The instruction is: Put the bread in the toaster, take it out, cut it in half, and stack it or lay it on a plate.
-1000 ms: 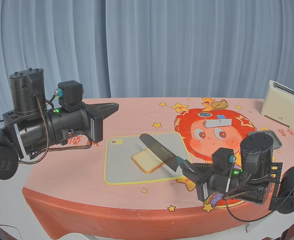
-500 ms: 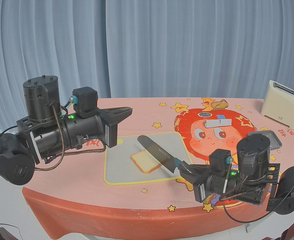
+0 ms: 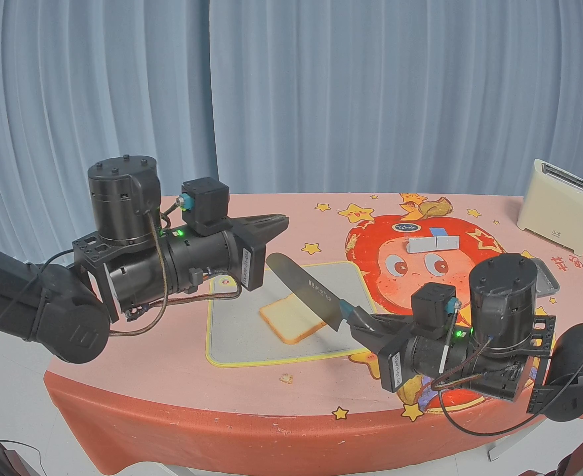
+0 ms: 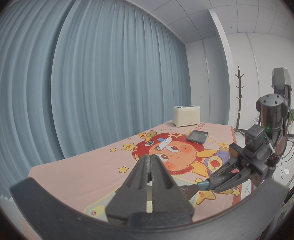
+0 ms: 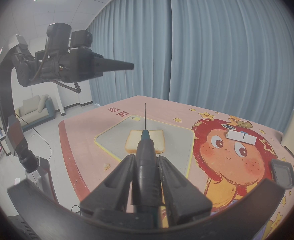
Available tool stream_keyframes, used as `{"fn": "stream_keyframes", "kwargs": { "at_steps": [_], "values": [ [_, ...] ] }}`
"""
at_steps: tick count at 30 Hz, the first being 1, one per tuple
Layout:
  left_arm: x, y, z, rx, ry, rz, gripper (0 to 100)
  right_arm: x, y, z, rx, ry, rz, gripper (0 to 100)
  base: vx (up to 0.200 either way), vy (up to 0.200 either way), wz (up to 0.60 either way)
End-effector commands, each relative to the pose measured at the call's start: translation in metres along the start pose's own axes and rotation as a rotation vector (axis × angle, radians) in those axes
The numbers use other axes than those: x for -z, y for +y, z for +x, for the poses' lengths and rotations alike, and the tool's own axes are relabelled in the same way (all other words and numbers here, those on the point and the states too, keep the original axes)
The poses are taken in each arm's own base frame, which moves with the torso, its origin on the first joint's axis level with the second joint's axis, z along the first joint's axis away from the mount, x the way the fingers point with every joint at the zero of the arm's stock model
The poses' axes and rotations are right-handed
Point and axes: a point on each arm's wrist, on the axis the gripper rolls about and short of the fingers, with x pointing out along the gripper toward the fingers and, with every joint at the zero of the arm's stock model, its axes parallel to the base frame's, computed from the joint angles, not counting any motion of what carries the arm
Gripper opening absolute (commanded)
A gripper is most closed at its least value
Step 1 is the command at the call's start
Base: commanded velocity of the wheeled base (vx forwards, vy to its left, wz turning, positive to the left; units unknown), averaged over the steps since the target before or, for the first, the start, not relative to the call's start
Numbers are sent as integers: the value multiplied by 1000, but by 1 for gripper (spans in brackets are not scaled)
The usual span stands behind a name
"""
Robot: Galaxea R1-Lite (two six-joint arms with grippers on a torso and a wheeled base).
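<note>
Left hand [image 3: 277, 222] has moved nearer knife [image 3: 304, 290] held over bread [image 3: 290, 322].

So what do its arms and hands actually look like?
Both are matt black. The left arm and right arm are thick cylinders, each with a drum-shaped joint at the wrist, a small box with a teal cap, a green light and thin looping cables. The left gripper and right gripper each have two wedge-shaped fingers tapering to a point.
</note>
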Motion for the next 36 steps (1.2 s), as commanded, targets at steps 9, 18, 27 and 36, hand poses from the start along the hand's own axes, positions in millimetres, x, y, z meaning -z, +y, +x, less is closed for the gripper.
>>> {"fn": "stream_keyframes", "kwargs": {
  "at_steps": [9, 18, 27, 36],
  "values": [
    [17, 1, 24, 18, 38, 17, 0, 1, 4, 0, -10, 38, -11, 0, 0, 0, 0],
    [27, 2, 33, 25, 32, 21, 0, 3, 6, 1, -14, 51, -16, 0, 0, 0, 0],
    [27, 3, 34, 22, 29, 20, 0, 3, 6, 1, -15, 51, -17, 0, 0, 0, 0],
    [31, 4, 36, 21, 38, 18, 0, 3, 6, 1, -15, 53, -17, 0, 0, 0, 0]
  ]
}}
